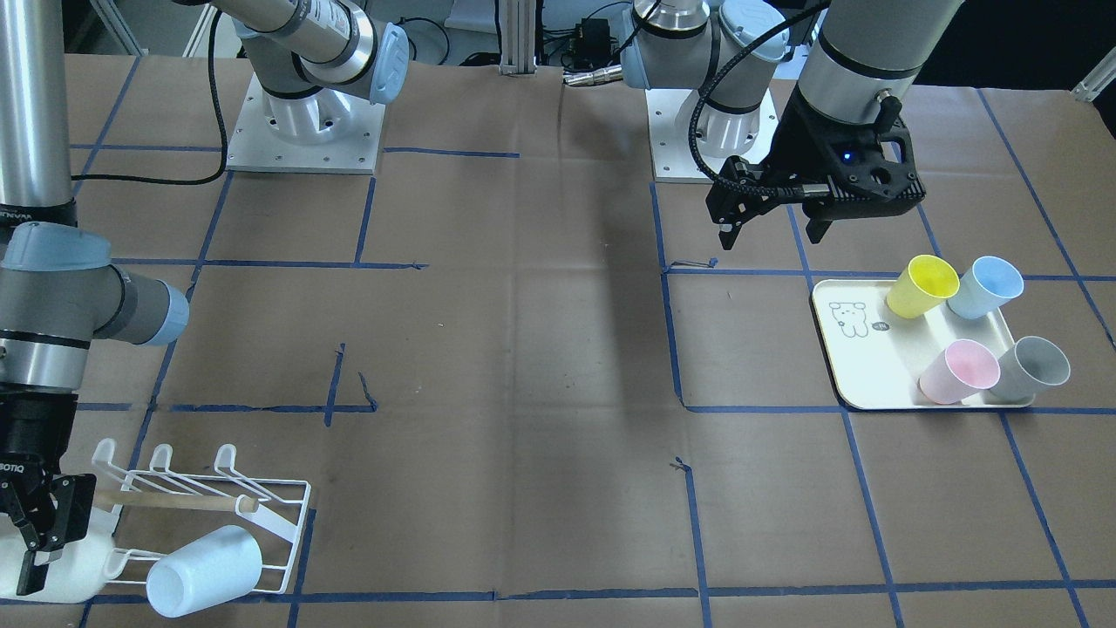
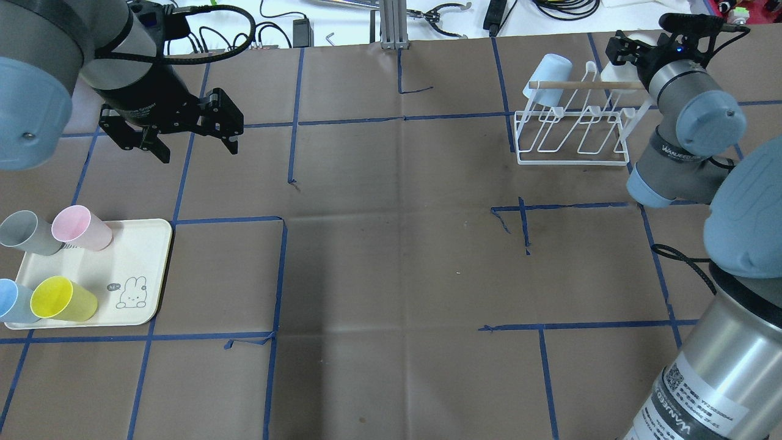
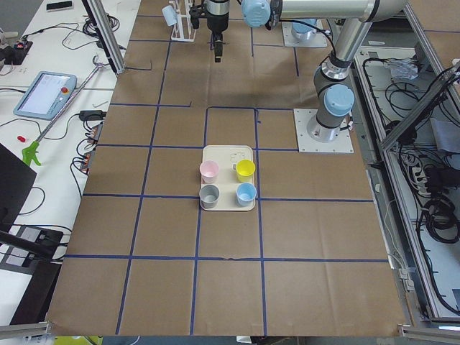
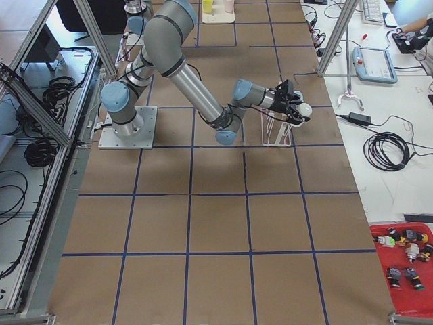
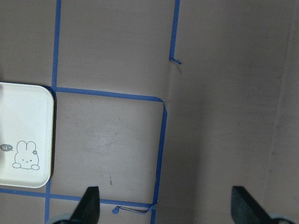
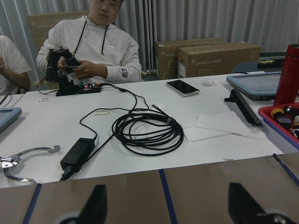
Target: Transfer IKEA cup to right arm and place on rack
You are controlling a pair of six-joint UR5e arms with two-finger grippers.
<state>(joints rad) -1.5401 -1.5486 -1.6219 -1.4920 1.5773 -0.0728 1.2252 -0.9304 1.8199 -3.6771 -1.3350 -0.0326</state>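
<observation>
Release step, by the look: white cup at end of rack, apparently on a prong, just under right gripper with fingers spread wide, holding nothing. Left gripper wide too, empty, near tray. Next: back right gripper off without snagging wire.

Overhead, the frame's left edge cuts the blue cup.

— White cup is sitting at the rack's end, just beside the right gripper!
— Right arm is reaching out low, jaws standing wide, gripping nothing.
</observation>
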